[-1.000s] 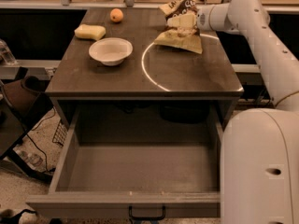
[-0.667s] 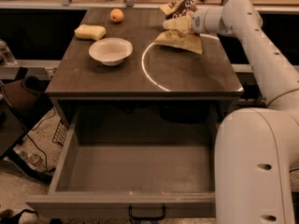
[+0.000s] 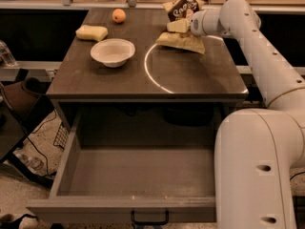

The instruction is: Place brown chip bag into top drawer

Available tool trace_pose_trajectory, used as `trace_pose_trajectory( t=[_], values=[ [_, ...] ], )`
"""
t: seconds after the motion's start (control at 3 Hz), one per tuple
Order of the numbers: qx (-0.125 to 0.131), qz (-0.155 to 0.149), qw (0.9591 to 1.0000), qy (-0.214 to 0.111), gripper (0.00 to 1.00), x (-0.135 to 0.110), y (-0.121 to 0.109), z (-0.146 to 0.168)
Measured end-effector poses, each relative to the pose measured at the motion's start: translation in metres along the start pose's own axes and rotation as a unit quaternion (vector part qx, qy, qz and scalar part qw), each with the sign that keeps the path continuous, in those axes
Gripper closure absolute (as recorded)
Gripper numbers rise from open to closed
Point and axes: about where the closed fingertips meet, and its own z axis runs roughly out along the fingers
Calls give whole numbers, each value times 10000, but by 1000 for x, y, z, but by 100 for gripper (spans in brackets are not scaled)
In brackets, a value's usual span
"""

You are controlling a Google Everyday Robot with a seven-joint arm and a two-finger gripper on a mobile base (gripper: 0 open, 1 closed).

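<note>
The brown chip bag (image 3: 182, 38) lies at the back right of the table (image 3: 95, 82). Its dark top with white lettering stands up and its tan lower part rests on the tabletop. My gripper (image 3: 178, 26) reaches in from the right and is closing on the middle of the bag. The top drawer (image 3: 124, 209) is pulled wide open below the table's front edge. Its inside is bare and its small dark handle (image 3: 149, 218) faces the camera.
A white bowl (image 3: 113, 51), a yellow sponge (image 3: 92, 32) and an orange fruit (image 3: 119, 15) sit on the table's left half. My white arm and body (image 3: 259, 171) cover the drawer's right end. Cables and clutter lie on the floor at left.
My gripper has shifted slightly left onto the bag and the arm has moved left with it. The bag has hardly moved.
</note>
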Motion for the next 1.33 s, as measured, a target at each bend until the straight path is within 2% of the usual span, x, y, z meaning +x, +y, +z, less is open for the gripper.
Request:
trace_pose_trajectory(
  t=[0.67,1.0,1.33],
  values=[
    [-36,5,10000,29,96,3,4,6],
    [-48,7,10000,39,100,4,5,8],
    [-47,6,10000,39,100,4,5,7]
  ],
)
